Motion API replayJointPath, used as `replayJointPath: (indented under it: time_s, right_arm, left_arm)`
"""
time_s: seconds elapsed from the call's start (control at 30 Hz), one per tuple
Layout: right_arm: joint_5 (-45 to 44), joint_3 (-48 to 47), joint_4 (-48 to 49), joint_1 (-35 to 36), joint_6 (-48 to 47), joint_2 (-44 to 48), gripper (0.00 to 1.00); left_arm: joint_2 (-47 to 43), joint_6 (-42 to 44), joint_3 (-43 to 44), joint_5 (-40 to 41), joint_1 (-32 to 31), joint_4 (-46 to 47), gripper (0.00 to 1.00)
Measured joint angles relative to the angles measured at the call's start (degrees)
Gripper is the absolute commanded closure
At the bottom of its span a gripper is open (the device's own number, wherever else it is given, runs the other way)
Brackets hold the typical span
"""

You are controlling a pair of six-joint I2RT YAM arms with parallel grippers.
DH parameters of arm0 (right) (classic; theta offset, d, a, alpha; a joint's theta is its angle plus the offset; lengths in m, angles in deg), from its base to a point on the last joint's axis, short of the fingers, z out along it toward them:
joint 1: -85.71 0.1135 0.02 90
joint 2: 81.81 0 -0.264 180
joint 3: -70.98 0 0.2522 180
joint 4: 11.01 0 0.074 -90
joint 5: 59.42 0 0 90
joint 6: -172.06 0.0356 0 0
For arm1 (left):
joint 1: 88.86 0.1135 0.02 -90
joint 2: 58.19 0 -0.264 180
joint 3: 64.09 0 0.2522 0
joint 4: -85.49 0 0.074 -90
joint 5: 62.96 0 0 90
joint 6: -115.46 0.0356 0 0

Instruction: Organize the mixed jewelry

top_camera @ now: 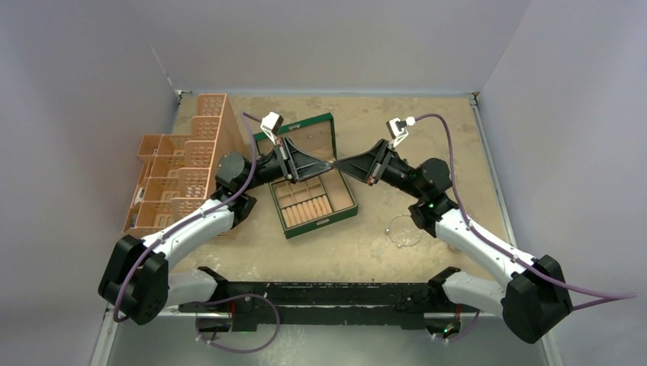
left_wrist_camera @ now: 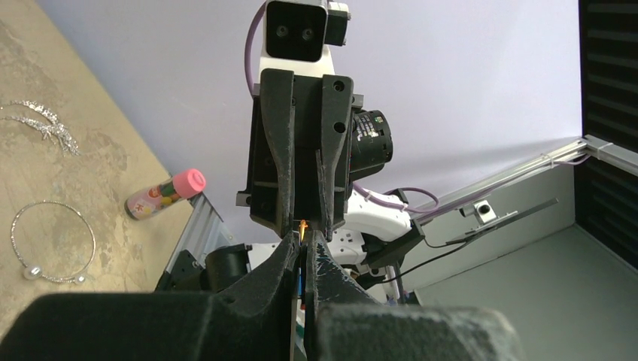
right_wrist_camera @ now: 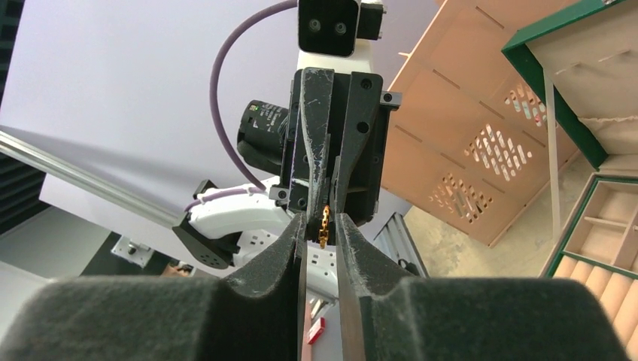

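My left gripper [top_camera: 328, 163] and right gripper [top_camera: 342, 165] meet tip to tip above the green box [top_camera: 349, 211]. In the left wrist view the left gripper [left_wrist_camera: 303, 239] is nearly shut, with a tiny gold piece [left_wrist_camera: 302, 227] pinched at its tips. In the right wrist view the gold piece [right_wrist_camera: 323, 224] hangs from the left fingers into the gap of the right gripper [right_wrist_camera: 322, 219], whose jaws stand a little apart on either side of it. A thin silver hoop [top_camera: 402, 231] lies on the table by the right arm and shows in the left wrist view [left_wrist_camera: 53, 202]. A glittery silver chain [left_wrist_camera: 45, 124] lies beyond it.
The green box stands open, its lid [top_camera: 305, 131] raised behind the tan compartments. A tall tan slotted organizer [top_camera: 183, 168] stands at the left. A small pink-capped cylinder [left_wrist_camera: 164, 193] lies near the table's edge. Grey walls close in the table.
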Motion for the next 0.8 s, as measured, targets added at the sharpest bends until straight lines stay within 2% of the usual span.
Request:
replayJointPath:
  time_s: [0.1, 0.33, 0.6, 0.8]
  right_arm:
    - [-0.13, 1.11, 1.20, 0.00, 0.83, 0.59, 0.72]
    - [-0.46, 2.95, 3.21, 0.00, 2.38, 1.66, 0.82]
    - [-0.46, 3.04, 4.02, 0.00, 3.02, 1.64, 0.78]
    - [-0.46, 3.02, 3.58, 0.00, 2.58, 1.42, 0.88]
  left_arm:
    - [0.00, -0.04, -0.31, 0.17, -0.17, 0.15, 1.00]
    - [0.00, -0.20, -1.11, 0.20, -0.26, 1.92, 1.00]
    - [0.17, -0.72, -1.14, 0.20, -0.26, 3.15, 1.00]
    - [1.09, -1.64, -1.16, 0.13, -0.26, 4.17, 1.00]
